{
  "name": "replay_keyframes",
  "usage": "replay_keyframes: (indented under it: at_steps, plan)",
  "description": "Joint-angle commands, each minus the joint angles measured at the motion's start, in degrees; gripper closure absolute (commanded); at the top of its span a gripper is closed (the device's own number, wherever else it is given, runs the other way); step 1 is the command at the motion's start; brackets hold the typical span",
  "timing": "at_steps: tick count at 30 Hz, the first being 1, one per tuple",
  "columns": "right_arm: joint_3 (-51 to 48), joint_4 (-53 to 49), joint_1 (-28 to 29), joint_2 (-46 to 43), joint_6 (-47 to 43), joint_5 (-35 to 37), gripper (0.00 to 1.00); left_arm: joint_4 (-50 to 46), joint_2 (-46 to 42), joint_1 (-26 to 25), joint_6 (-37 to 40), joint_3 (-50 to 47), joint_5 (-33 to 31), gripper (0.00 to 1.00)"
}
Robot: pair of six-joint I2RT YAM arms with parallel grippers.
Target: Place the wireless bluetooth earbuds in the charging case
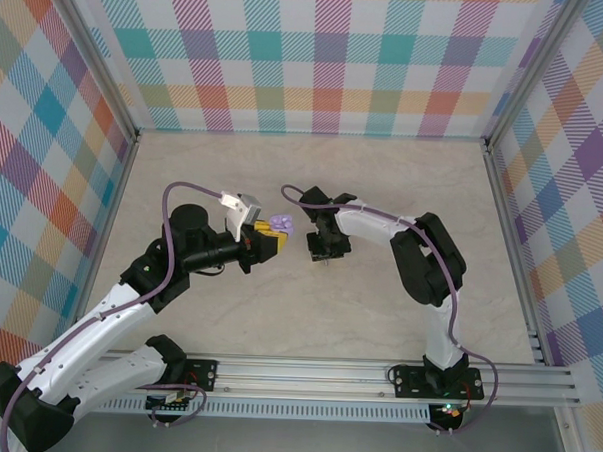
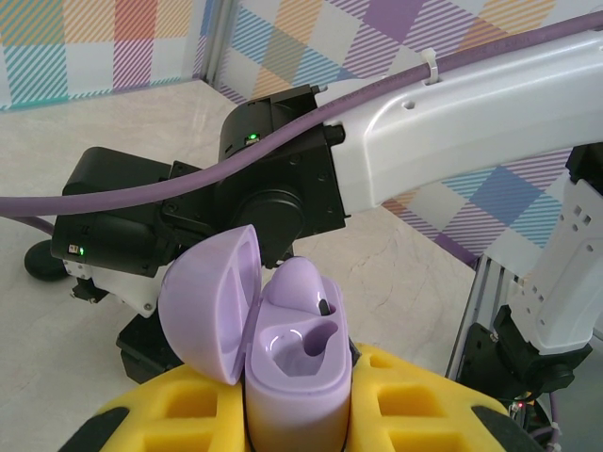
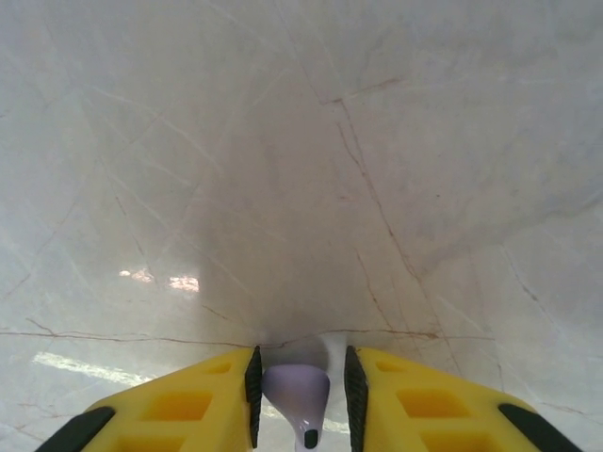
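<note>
— While we look down from above, what do we record for the left gripper (image 1: 269, 241)?

— We record its yellow fingers shut tight on a round pale lavender plastic charging case (image 1: 279, 225), carried over the marbled beige table (image 1: 383, 190), near the middle of it.

— And the condition of that charging case, from the left wrist?

— We find it upright between the fingers, its domed lid (image 2: 212, 301) hinged open to the left. One pale lavender comma-shaped plastic earbud (image 2: 300, 285) is seated in the socket farther from the camera, with a small dark spot on its side. The nearer socket (image 2: 303, 347) is an empty hollow. Behind the case we see the white and black right arm (image 2: 452, 132) crossing the view.

— Where do we place the right gripper (image 1: 326, 251)?

— Just beside the case on its right in the overhead view, apart from it, pointing down at the table.

— Its jaws?

— From the right wrist we see them drawn in narrow, the black pads (image 3: 253, 395) flanking a second lavender earbud (image 3: 294, 391) of the same make, whose dark-tipped stem points towards the camera. One pad touches it plainly. At the other, a gap still shows, so we read the bud as not yet clamped.

— Is that second lavender earbud clear of the table?

— We cannot tell. The marbled surface lies directly beyond it.
</note>
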Motion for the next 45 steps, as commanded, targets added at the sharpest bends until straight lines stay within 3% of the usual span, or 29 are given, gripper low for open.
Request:
replay_keyframes:
  at_steps: [1, 14, 28, 45]
  plan:
    - [1.16, -2.18, 0.1, 1.66, 0.63, 0.4, 0.72, 1.4, 0.12, -0.52, -0.84, 1.65, 1.47, 1.0]
    - [-1.46, 0.41, -0.12, -1.56, 0.62, 0.56, 0.78, 0.38, 0.99, -0.53, -1.85, 1.82, -0.37, 1.0]
    - [-13.47, 10.58, -7.19, -12.76, 1.56, -9.31, 0.79, 1.42, 12.03, 1.2, -7.13, 1.16, -3.53, 1.0]
    - [-21.46, 18.7, -10.27, -28.97, 3.28, -18.17, 0.77, 15.91, 15.28, 2.46, -6.92, -9.07, -5.84, 1.0]
